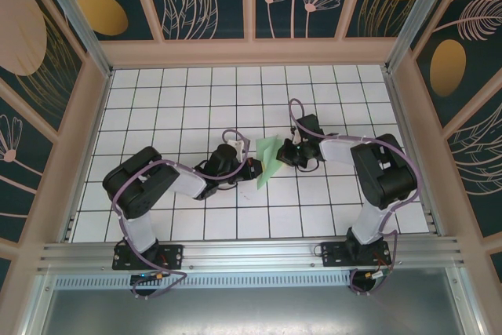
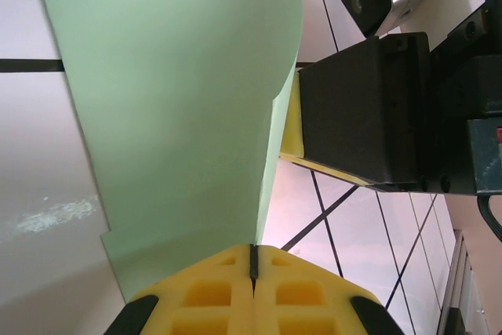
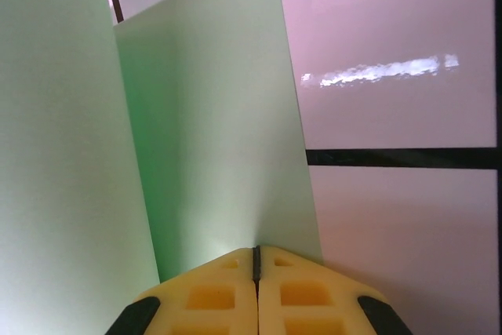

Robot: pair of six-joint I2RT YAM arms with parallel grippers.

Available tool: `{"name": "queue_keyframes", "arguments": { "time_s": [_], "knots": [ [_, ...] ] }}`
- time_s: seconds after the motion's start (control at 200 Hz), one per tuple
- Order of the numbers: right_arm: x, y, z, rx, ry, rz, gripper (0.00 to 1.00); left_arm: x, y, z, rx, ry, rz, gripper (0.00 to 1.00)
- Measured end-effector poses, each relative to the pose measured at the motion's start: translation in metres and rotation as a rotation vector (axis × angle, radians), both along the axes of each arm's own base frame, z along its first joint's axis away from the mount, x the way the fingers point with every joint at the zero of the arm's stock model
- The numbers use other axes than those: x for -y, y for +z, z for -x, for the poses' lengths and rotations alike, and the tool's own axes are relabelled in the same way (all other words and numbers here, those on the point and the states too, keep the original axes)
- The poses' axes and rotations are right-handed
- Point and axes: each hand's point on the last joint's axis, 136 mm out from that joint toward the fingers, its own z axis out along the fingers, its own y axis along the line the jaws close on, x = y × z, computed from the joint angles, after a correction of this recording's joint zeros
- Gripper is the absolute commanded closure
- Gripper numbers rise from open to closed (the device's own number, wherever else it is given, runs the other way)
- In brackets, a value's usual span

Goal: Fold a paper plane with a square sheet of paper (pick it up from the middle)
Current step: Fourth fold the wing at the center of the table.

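Left claw (image 2: 252, 260) was clamped on one edge of the paper (image 2: 180, 115), right claw (image 3: 256, 260) clamped on the opposite side. Paper was bent over into a loose fold, held between both claws over the middle of the table (image 1: 196, 100).

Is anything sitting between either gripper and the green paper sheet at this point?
Nothing visible does. The left gripper and the right gripper are each shut on an edge of the square sheet of paper, which hangs bent between them.
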Motion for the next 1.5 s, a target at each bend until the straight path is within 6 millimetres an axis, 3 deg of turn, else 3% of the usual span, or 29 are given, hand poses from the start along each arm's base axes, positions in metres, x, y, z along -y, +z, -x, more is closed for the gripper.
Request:
{"name": "queue_keyframes", "arguments": {
  "time_s": [1.496],
  "knots": [
    [-0.005, 0.001, -0.001, 0.004, 0.013, 0.018, 0.90, -0.015, -0.025, -0.011, 0.029, -0.015, -0.125, 1.00]
  ]
}}
